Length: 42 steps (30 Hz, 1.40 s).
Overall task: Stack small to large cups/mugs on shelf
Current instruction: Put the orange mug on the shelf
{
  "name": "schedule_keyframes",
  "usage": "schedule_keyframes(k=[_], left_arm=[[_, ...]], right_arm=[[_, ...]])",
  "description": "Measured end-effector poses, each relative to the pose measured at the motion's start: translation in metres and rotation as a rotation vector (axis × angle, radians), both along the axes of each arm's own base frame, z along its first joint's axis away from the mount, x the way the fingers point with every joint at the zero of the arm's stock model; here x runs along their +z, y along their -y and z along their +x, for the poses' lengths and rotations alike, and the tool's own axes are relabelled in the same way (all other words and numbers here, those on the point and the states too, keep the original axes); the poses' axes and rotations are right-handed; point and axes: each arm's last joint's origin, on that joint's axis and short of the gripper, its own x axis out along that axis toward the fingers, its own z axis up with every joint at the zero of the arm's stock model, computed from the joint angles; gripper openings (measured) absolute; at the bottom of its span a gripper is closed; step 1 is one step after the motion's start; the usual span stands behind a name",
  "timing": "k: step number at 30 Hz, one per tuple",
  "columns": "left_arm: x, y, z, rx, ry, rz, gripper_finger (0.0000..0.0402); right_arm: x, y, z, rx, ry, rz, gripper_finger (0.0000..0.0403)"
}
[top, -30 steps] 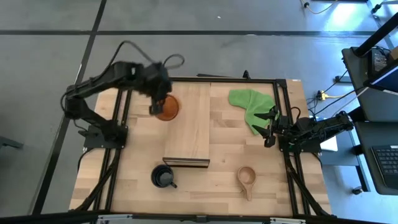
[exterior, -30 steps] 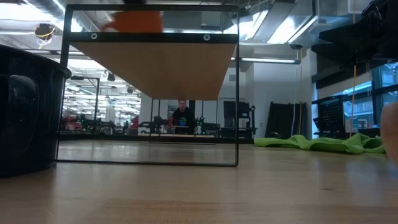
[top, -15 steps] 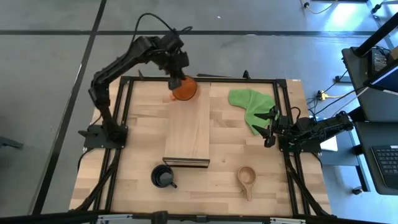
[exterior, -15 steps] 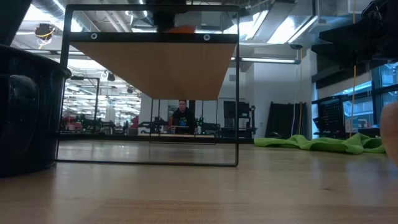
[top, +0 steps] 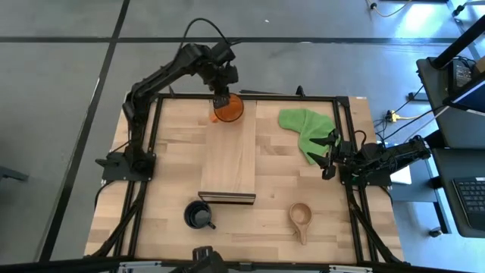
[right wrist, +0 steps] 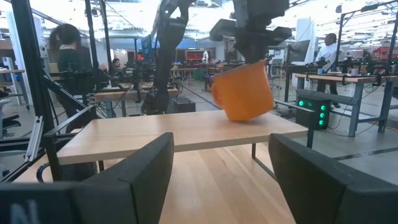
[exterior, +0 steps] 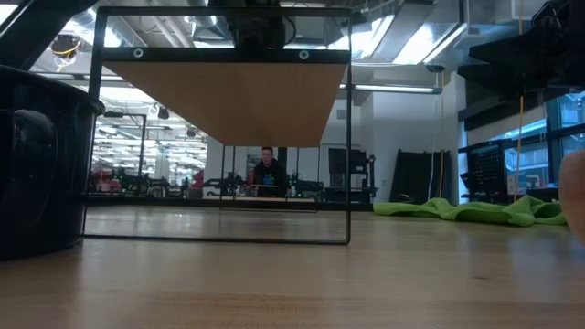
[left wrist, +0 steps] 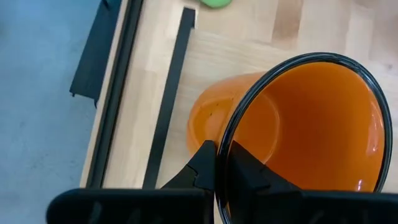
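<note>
So far, none of the 3 cups is set down on the shelf, judging from all 4 views. In the high view, the left gripper (top: 221, 97) holds the orange mug (top: 227, 110) over the far end of the shelf (top: 229, 155), the pale plank running down the middle of the tabletop (top: 167, 182); the dark mug (top: 198, 214) sits on the tabletop near the shelf's near end, and the wooden cup (top: 300, 216) lies well apart from it on the other side, both untouched. The right gripper (top: 329, 155) waits at the right edge of the tabletop, just beside the green cloth (top: 299, 127). In the low view, the shelf's underside fills the upper middle, the dark mug looms at the near left edge, and the cloth lies far off to the right; the orange mug itself cannot be made out above the plank. In the left wrist view, the left fingers (left wrist: 208, 165) are pinched nearly shut on the orange mug's rim, 1 inside and 1 outside, with the mug tipped over bare wood. In the right wrist view, the right fingers (right wrist: 143, 165) stand wide apart with nothing between them, and the orange mug hangs tilted just above the shelf top, seemingly not yet resting on it. By my reading, the 1st placement is close, and the other 2 cups remain to be carried and stacked.
</note>
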Motion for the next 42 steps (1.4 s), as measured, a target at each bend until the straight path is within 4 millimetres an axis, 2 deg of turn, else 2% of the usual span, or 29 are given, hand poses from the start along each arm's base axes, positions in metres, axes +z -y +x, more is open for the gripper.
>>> schedule_keyframes(k=[3,9,16,28,37,42], left_arm=[[-0.001,-0.002,-0.005,-0.005,0.013,-0.062,0.0009],[0.000,-0.009,-0.009,0.029,0.024,-0.072,0.0009],[0.000,-0.009,-0.008,0.026,0.030,-0.072,0.0037],[-0.001,-0.012,-0.004,0.024,0.071,-0.075,0.0039],[-0.019,-0.014,-0.003,0.041,0.035,-0.130,0.0050],[-0.020,-0.015,-0.002,0.034,0.038,-0.117,0.0051]], right_arm=[[0.000,0.000,0.000,0.000,0.000,0.000,0.0263],[0.000,0.000,0.000,-0.001,0.000,0.000,0.0263],[0.000,0.000,0.000,0.000,0.000,0.000,0.0263],[0.000,0.000,0.000,0.000,0.000,0.000,0.0263],[0.000,0.000,0.000,0.000,0.000,0.000,0.0263],[0.000,0.000,0.000,-0.001,0.001,0.001,0.0263]])
